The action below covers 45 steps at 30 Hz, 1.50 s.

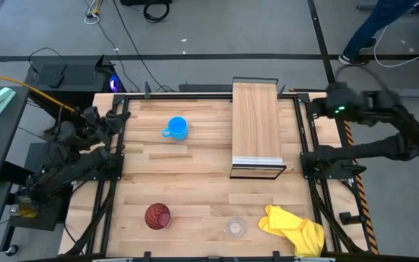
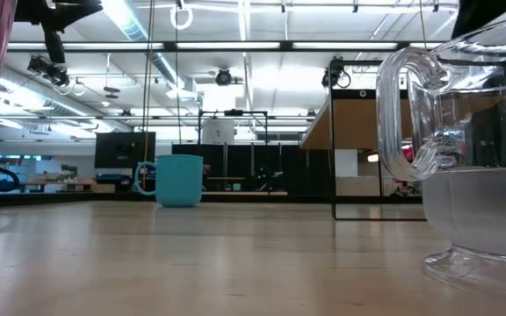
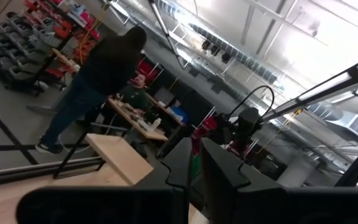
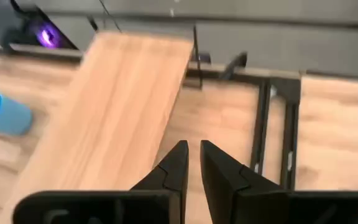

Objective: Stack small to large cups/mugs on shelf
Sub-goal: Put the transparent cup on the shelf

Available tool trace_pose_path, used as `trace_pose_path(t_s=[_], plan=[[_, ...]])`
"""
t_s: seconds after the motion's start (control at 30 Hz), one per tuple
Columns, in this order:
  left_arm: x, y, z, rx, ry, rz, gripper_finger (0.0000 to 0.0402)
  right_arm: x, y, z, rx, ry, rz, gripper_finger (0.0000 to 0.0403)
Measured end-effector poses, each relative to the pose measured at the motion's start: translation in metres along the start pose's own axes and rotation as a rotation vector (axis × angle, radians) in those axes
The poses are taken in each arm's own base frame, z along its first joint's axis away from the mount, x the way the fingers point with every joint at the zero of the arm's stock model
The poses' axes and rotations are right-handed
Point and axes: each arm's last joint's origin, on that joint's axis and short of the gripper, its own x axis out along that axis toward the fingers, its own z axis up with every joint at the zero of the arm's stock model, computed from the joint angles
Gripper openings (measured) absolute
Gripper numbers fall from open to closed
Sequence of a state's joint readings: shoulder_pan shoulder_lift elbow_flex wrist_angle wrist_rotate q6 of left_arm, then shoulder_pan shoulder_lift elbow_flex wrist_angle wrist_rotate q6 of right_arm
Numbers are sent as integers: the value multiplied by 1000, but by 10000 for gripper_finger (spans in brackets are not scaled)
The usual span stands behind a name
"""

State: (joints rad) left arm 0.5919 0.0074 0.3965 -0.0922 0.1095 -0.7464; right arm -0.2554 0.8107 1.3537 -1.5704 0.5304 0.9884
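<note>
The bright blue mug stands on its base at the table's far left; the low view shows it too. The shelf rises at the far right of the table. Near the front edge stand the dark red tumbler and the small clear cup, which looms close in the low view. My left gripper is at the table's left edge, tipped slightly upward toward the room. My right gripper hovers at the right edge, slanting down beside the shelf. Both grippers have a narrow gap between their fingertips and hold nothing.
A crumpled yellow cloth lies at the near right corner, beside the clear cup. Black frame rails run along both table sides. A person stands in the room beyond the table.
</note>
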Motion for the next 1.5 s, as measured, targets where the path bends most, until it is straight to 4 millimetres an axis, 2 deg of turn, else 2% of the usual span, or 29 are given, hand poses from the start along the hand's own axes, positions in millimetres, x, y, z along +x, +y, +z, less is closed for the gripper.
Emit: trace_pose_path(t_s=[0.13, 0.3, 0.43, 0.53, 0.83, 0.97, 1.3, 1.5], plan=[[0, 1, -1, 1, 7, 7, 37, 23, 14, -10, -32, 122, 0, 50], [0, 1, -2, 24, 16, 14, 41, 54, 12, -25, -24, 249, -105, 50], [0, 3, -4, 21, 38, 34, 45, 76, 16, -32, 6, 318, -61, 50], [0, 6, -6, 18, 66, 58, 45, 87, 21, -35, 28, 334, -16, 50], [-2, 12, -13, 7, 133, 119, 50, 117, 15, -60, 27, 427, -141, 50], [-2, 12, -13, 6, 134, 119, 52, 133, 16, -69, 40, 431, -133, 50], [-2, 12, -13, 6, 136, 122, 51, 145, 29, -64, 45, 368, -81, 50], [-2, 12, -13, 6, 136, 122, 55, 153, 29, -59, 63, 360, -101, 50]])
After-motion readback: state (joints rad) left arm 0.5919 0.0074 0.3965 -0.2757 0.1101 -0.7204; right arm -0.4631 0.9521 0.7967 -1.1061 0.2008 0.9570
